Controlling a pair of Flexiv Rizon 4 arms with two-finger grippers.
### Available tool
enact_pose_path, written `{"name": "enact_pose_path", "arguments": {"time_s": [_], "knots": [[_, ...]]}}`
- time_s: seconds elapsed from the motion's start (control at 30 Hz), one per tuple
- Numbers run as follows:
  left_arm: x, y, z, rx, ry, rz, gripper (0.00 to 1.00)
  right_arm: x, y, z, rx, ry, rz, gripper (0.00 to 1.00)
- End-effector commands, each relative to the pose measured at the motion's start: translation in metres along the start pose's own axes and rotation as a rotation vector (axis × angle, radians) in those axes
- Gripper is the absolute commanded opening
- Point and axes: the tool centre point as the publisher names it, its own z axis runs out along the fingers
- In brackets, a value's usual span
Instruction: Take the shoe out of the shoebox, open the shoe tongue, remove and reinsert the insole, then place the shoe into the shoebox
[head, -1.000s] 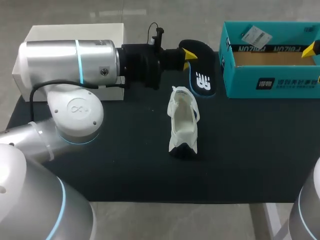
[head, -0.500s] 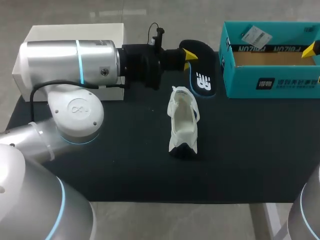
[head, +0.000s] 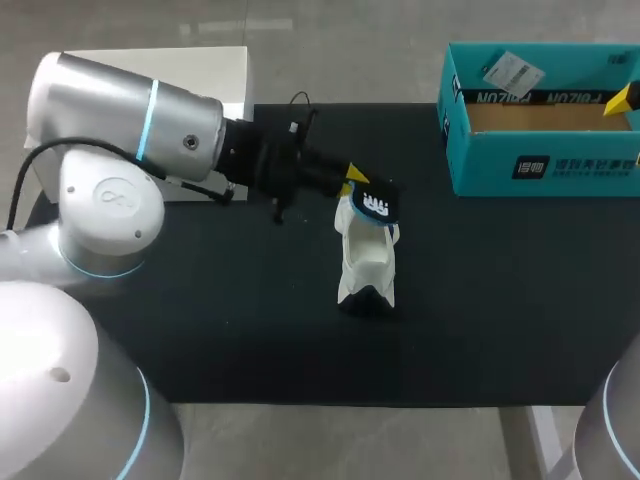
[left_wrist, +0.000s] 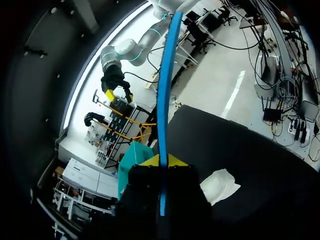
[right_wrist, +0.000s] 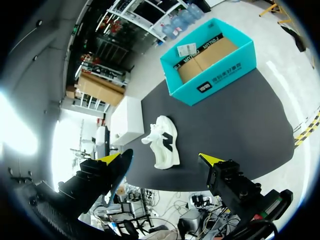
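In the head view my left gripper (head: 355, 180) is shut on the black insole (head: 377, 204), which has a white logo and a blue edge. It holds the insole just over the back opening of the white shoe (head: 366, 262), which lies mid-table. From the left wrist, the insole (left_wrist: 166, 90) shows edge-on as a blue strip pinched between the yellow tips of that gripper (left_wrist: 161, 161), and the shoe (left_wrist: 218, 186) lies beside and below. The teal shoebox (head: 545, 165) stands open at the back right. My right gripper (right_wrist: 160, 159) hangs open, high above the table and off at its front right.
A white box (head: 215, 70) sits at the back left, behind my left arm. The black table mat (head: 500, 300) stretches in front of the shoebox. A white paper tag (head: 508, 70) lies inside the shoebox at its back.
My left gripper has swung forward from the back of the table, carrying the insole off the mat and over the shoe's opening. The shoe, shoebox and right arm have stayed put.
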Motion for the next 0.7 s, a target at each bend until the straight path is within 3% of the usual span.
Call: {"name": "enact_pose_path", "arguments": {"time_s": [0.03, 0.13, 0.7], "knots": [[0.019, 0.005, -0.014, -0.011, 0.102, -0.037, 0.0, 0.0, -0.001, 0.0, -0.001, -0.003, 0.002, 1.0], [0.037, 0.007, -0.008, -0.049, 0.126, -0.031, 0.0, 0.0, -0.001, 0.0, -0.001, -0.003, 0.002, 1.0], [0.037, 0.007, -0.008, -0.049, 0.126, -0.031, 0.0, 0.0, -0.001, 0.0, -0.001, -0.003, 0.002, 1.0]]}}
